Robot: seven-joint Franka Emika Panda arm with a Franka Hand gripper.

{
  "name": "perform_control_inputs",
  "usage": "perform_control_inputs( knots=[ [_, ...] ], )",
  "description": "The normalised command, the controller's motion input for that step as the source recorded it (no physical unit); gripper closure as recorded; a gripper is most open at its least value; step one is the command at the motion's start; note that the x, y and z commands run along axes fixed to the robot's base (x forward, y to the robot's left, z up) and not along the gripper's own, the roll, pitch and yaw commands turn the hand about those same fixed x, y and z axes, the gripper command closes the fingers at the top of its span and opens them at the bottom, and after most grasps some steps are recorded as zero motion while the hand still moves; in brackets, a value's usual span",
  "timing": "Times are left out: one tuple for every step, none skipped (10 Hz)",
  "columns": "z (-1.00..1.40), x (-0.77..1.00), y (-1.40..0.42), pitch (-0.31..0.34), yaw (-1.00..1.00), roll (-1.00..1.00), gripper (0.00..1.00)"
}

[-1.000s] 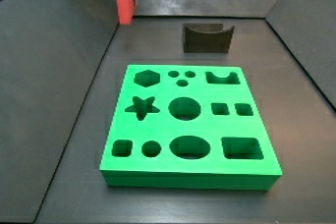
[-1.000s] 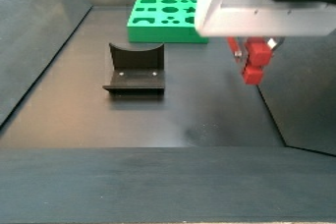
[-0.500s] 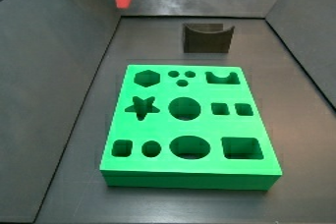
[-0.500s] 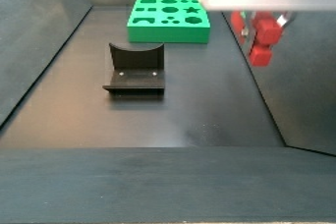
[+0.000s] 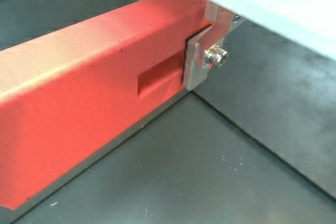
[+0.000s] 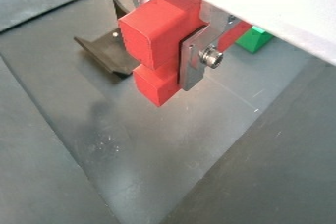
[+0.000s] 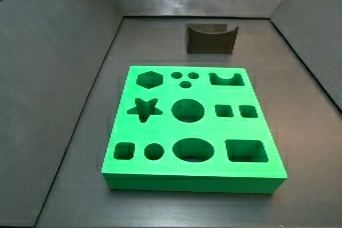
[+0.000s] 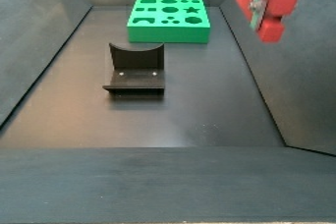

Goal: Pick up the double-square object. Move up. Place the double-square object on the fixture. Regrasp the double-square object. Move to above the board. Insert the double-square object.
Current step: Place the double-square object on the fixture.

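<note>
The red block (image 8: 272, 16) is clamped in the gripper (image 6: 174, 53), high above the floor; the fixture (image 8: 134, 69) lies below and well aside, notch upward.

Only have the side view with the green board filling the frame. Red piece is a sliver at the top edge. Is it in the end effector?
Observer: Yes. In both wrist views the double-square object is clamped in the end effector.
Operator: Where is it relative to the fixture?
Observer: In a side view it hangs high above the floor, off to one side of the fixture, not over it.
Operator: How is it gripped?
Observer: In a wrist view a silver finger presses flat on its side face, and the red block sticks out past the fingertip.
</note>
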Motion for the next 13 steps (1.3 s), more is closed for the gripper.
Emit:
perform_control_inputs(
  knots=[
    [0.06, 1.00, -0.16, -0.036, -0.41, -0.31, 1.00],
    [0.04, 1.00, -0.16, -0.027, -0.39, -0.31, 1.00],
    [0.03, 1.00, -0.14, -0.012, -0.30, -0.31, 1.00],
    [0.03, 1.00, -0.13, 0.013, -0.18, -0.28, 1.00],
    [0.02, 1.00, -0.12, 0.037, -0.12, -0.22, 1.00],
    [0.02, 1.00, -0.11, 0.058, -0.08, -0.18, 1.00],
    [0.02, 1.00, -0.11, 0.067, -0.06, -0.17, 1.00],
    [0.02, 1.00, -0.10, 0.079, -0.05, -0.16, 1.00],
    [0.02, 1.00, -0.09, 0.085, -0.04, -0.16, 1.00],
    [0.02, 1.00, -0.08, 0.096, -0.03, -0.16, 1.00],
    [0.02, 1.00, -0.08, 0.106, -0.03, -0.16, 1.00],
    [0.01, 1.00, -0.07, 0.112, -0.03, -0.15, 1.00],
    [0.01, 1.00, -0.07, 0.116, -0.02, -0.15, 1.00]
  ],
)
